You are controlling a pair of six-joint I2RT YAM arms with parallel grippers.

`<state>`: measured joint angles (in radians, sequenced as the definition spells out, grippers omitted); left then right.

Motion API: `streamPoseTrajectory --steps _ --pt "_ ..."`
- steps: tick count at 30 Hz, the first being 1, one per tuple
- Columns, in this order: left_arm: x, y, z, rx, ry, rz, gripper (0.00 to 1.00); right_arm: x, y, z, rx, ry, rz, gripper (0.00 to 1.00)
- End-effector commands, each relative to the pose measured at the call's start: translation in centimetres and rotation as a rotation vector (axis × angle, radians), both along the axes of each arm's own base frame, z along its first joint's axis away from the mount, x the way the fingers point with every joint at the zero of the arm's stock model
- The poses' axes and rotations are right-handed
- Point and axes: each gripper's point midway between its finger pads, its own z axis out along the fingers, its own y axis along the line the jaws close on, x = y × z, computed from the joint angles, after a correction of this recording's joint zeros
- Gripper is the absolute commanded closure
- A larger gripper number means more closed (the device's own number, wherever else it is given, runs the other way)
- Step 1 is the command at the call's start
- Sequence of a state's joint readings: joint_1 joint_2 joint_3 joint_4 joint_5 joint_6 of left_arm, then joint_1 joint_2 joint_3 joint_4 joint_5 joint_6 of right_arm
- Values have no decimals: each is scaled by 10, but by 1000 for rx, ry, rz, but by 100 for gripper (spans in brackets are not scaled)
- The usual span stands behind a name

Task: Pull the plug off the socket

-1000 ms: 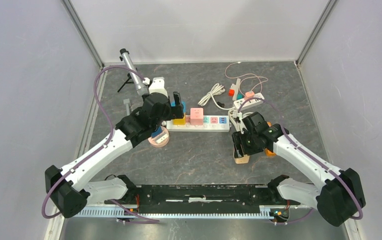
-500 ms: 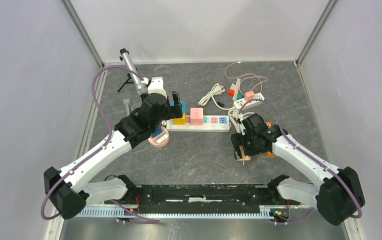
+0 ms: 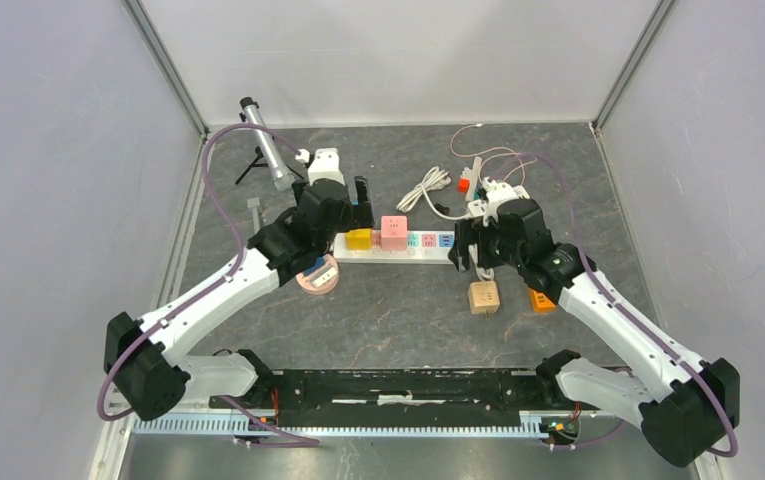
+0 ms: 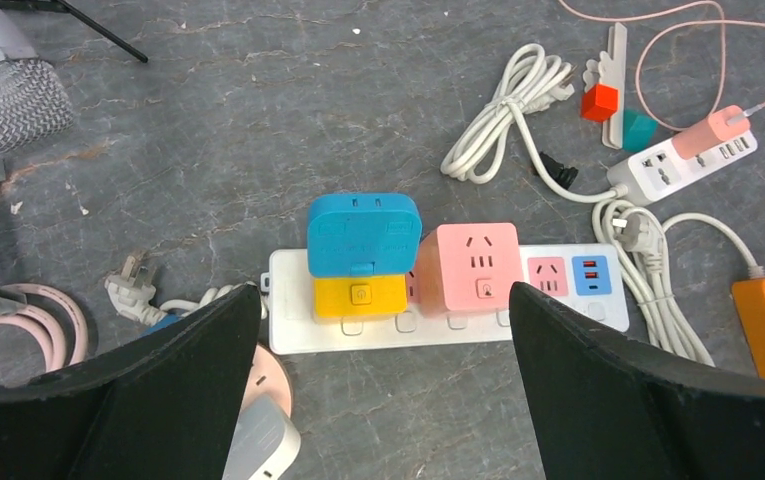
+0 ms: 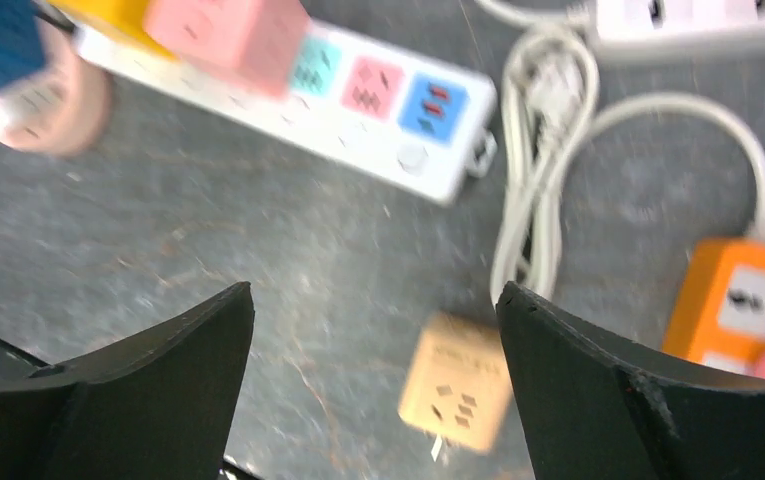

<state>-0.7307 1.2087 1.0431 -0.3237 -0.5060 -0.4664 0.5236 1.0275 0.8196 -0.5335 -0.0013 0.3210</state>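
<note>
A white power strip [image 3: 428, 250] lies mid-table with a yellow plug [image 3: 359, 239] and a pink cube plug [image 3: 394, 231] seated in it. In the left wrist view the strip [image 4: 288, 330] also carries a blue plug [image 4: 363, 233] stacked behind the yellow one [image 4: 361, 296], beside the pink one [image 4: 470, 265]. My left gripper [image 3: 356, 205] hovers open and empty over the strip's left end [image 4: 388, 400]. A tan cube plug [image 3: 483, 297] lies loose on the table, prongs showing. My right gripper [image 3: 470, 250] is open and empty above it [image 5: 373, 390], by the strip's right end [image 5: 428, 130].
An orange socket block [image 3: 541, 300] lies right of the tan plug. A second white strip [image 3: 498, 200] with cables, a coiled white cord [image 3: 423, 190], a pink round disc [image 3: 318, 278] and a silver cylinder on a tripod [image 3: 263, 150] lie around.
My right gripper let go of the tan plug, which now lies on the table, and moved away toward the strip's right end. My left gripper shifted slightly farther back over the strip.
</note>
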Motion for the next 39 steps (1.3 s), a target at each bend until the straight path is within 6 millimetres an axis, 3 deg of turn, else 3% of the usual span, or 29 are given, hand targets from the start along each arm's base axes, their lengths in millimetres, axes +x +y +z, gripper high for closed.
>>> streamPoseTrajectory --steps 1,7,14,20,32,39 --pt "19 -4 28 -72 -54 80 0 46 45 64 193 -221 73 7" --pt "22 1 7 -283 131 51 0 66 71 47 286 -128 24 12" --pt "1 0 -26 -176 251 -65 0 86 128 29 190 -62 -55 7" --pt "-6 10 -57 -98 310 -58 0 102 152 -3 89 -42 -132 12" --pt "-9 4 -84 -110 331 -91 0 111 165 -43 -59 -25 -116 14" --pt "0 -9 -94 -144 284 -146 4 108 173 -50 -17 -32 -91 39"
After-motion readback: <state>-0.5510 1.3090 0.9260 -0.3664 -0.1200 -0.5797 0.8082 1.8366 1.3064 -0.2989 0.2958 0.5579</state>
